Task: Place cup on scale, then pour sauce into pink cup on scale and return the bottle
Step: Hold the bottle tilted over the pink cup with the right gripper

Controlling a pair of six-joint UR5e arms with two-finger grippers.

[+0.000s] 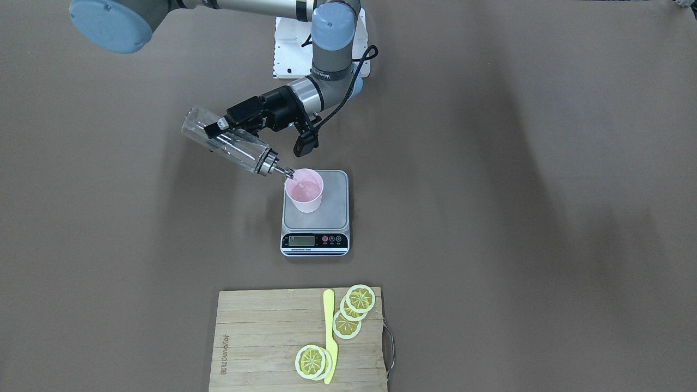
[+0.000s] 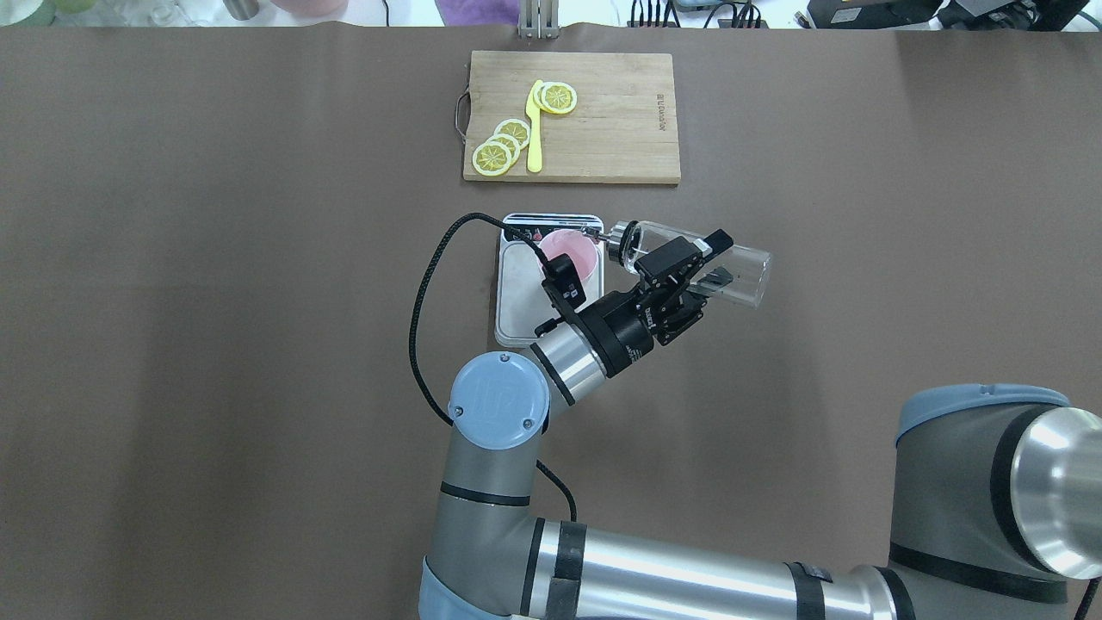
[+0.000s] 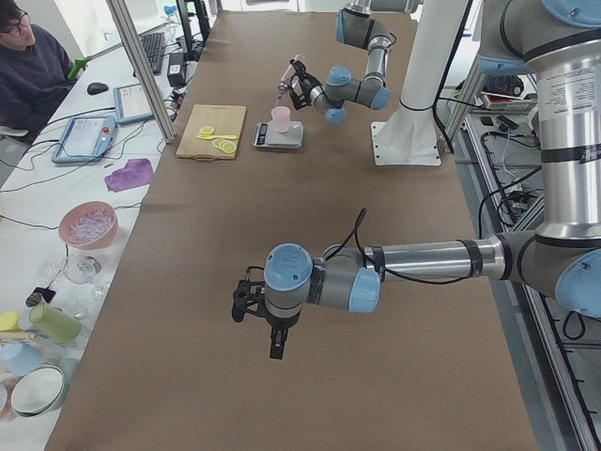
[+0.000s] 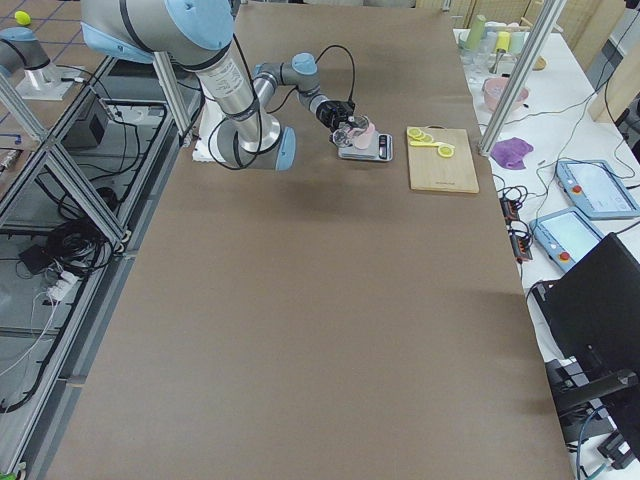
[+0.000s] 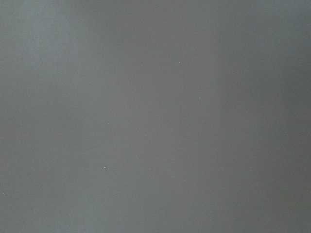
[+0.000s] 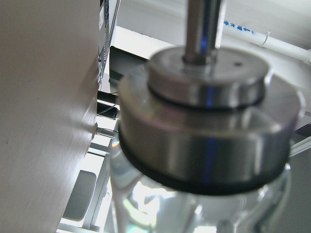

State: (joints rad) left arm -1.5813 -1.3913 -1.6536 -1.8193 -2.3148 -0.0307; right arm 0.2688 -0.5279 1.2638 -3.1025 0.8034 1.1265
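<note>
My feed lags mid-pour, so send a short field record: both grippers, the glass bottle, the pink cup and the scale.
right gripper: shut on the slim clear glass bottle, which is tilted spout-down
metal pour spout: at the rim of the small pale pink plastic cup
cup: upright on the flat steel-plated kitchen scale, off-centre, toward the robot
scale display: too small to read
left gripper: over bare table, far from the scale; open or shut cannot be told
step: pouring pose; bottle not yet returned
</note>
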